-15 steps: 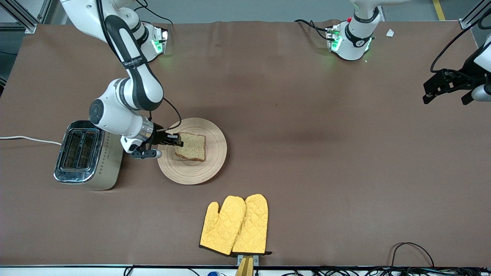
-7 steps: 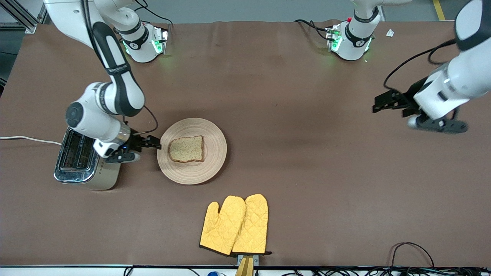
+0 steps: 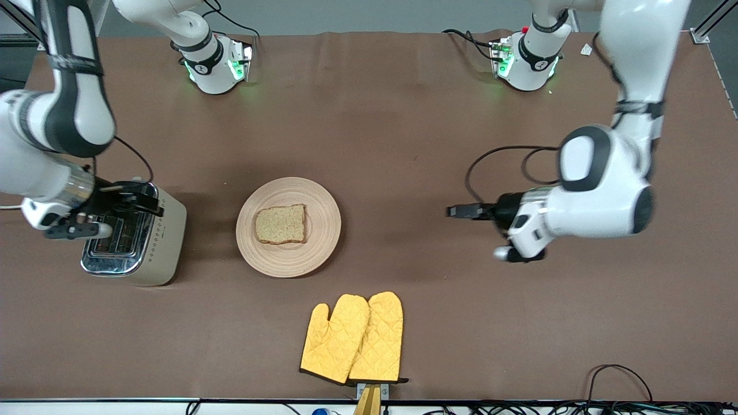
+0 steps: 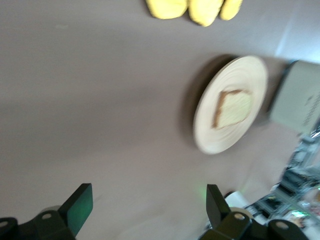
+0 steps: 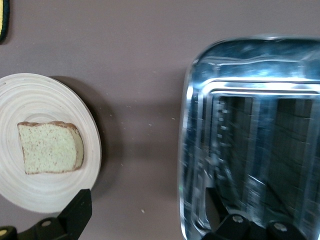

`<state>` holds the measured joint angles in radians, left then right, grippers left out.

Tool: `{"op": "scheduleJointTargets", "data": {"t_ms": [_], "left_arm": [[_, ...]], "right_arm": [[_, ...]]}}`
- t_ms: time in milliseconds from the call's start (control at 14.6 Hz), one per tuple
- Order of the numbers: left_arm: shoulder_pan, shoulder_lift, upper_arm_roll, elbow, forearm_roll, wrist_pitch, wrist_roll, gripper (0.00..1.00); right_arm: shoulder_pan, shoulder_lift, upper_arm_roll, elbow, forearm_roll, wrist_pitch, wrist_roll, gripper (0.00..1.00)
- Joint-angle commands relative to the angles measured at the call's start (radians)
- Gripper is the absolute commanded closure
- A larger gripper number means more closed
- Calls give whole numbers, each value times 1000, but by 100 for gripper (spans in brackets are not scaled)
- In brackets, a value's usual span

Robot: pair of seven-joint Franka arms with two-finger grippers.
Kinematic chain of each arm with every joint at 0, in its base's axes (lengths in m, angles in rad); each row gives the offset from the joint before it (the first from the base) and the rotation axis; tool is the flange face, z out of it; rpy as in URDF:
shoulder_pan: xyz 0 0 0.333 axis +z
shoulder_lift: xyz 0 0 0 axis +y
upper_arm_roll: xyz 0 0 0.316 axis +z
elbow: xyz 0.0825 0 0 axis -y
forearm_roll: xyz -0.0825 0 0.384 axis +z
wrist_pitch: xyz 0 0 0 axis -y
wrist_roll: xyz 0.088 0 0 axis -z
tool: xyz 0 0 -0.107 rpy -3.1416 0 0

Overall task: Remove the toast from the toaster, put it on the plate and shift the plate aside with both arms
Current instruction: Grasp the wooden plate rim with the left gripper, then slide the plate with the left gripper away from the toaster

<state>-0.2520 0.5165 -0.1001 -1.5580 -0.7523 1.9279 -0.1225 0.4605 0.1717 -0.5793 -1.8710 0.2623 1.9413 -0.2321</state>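
Right hand, fingers apart and empty, hovers over the toaster. Left hand, also open, hangs over bare surface. Toast lies on the plate. Bring each hand to its own rim edge, low and level; grip together.

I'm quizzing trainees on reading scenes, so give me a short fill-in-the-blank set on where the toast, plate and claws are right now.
1. The toast lies on the ____.
2. The right claw hangs open over the ____.
3. The left claw is open and holds ____.
4. The ____ oven mitts lie nearer the front camera than the wooden dish.

Missing words: plate; toaster; nothing; yellow
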Motion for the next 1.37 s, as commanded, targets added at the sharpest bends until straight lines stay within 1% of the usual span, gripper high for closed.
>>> {"op": "scheduleJointTargets", "data": {"t_ms": [0,69,137,275,344,481,618,687,756,824,1031,1099,1168,1237,1305], "left_arm": [[-88,132,3,33,-132,152,-3,0],[-137,179,0,48,-180,217,3,0],[-180,219,-1,74,-202,285,3,0],[-269,307,-3,134,-257,437,3,0],[-308,347,-3,168,-290,482,4,0],[-355,416,-3,234,-311,526,4,0],[-391,442,-3,248,-311,578,6,0],[-406,450,-3,248,-309,597,18,1],[-414,459,-4,248,-311,603,49,6],[-414,462,-10,248,-311,606,78,17],[-420,476,-50,248,-311,670,147,64],[-418,481,-59,248,-311,689,149,74],[-418,484,-61,246,-311,694,150,81],[-414,478,-61,242,-314,694,149,93],[-406,475,-61,239,-323,694,152,99]], "right_arm": [[6,-6,-1,149,-128,-172,115,0],[7,-8,-1,197,-152,-224,131,0],[13,-11,-2,231,-167,-261,137,0],[20,-49,-1,266,-283,-282,149,0],[20,-54,2,286,-313,-286,169,0],[20,-54,3,337,-316,-353,201,0],[14,-55,3,357,-290,-360,209,0],[15,-55,3,360,-254,-361,209,0],[18,-58,3,362,-224,-372,215,0],[21,-63,7,362,-222,-378,215,0],[21,-63,10,366,-224,-378,198,0],[20,-64,10,366,-224,-377,197,0],[20,-64,9,366,-224,-377,197,0],[20,-64,10,366,-226,-377,197,0],[12,-64,13,365,-226,-381,197,0]]}}
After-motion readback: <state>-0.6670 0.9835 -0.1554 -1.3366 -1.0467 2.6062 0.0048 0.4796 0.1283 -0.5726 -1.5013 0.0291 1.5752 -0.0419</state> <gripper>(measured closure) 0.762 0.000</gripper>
